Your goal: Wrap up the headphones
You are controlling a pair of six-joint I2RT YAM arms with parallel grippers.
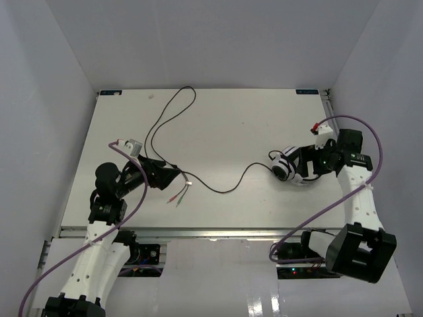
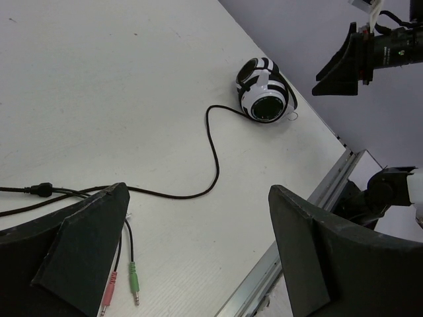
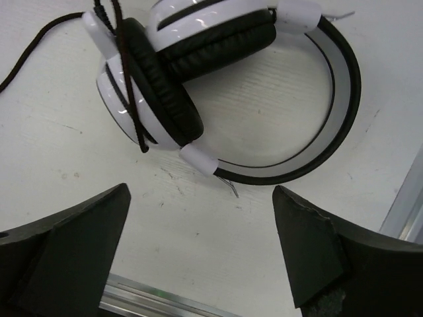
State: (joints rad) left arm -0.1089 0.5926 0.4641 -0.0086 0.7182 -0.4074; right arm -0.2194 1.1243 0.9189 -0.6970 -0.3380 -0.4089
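- Top external view alone takes in the whole white table [image 1: 264, 119]. It shows both arms reaching in from the near edge, the left arm low on the left and the right arm on the right.
- The headphones [image 1: 285, 166] lie on the right half of the table, just in front of the right gripper [image 1: 299, 165].
- The right wrist view adds detail that the overhead one cannot give. The headphones [image 3: 158, 86] lie flat, with white shells, thick black ear pads [image 3: 155, 99] pressed close together, and a black-and-white headband [image 3: 337, 112] arcing to the right. A strand of cable crosses one cup.
- In this view the right gripper [image 3: 198, 191] stands spread wide. Only bare table lies between its jaws, and the headphones lie just beyond the fingertips.
- The left wrist view shows the headphones [image 2: 264, 92] from afar, near the table's metal rail [image 2: 310, 211]. Black stripes mark the white cups.
- The left gripper [image 2: 198, 190] is likewise spread wide and grips nothing. The cable [image 2: 215, 152] runs under its left finger, and I cannot tell whether the two touch.
- From overhead, the thin black cable [image 1: 228, 191] sags from the headphones toward the left gripper [image 1: 173, 176], then loops up to the far edge.
- The plugs [image 1: 175, 198] lie near that gripper. Both the left wrist view and the overhead one separate a pink plug [image 2: 109, 290] from a green plug [image 2: 133, 277], which lie side by side.
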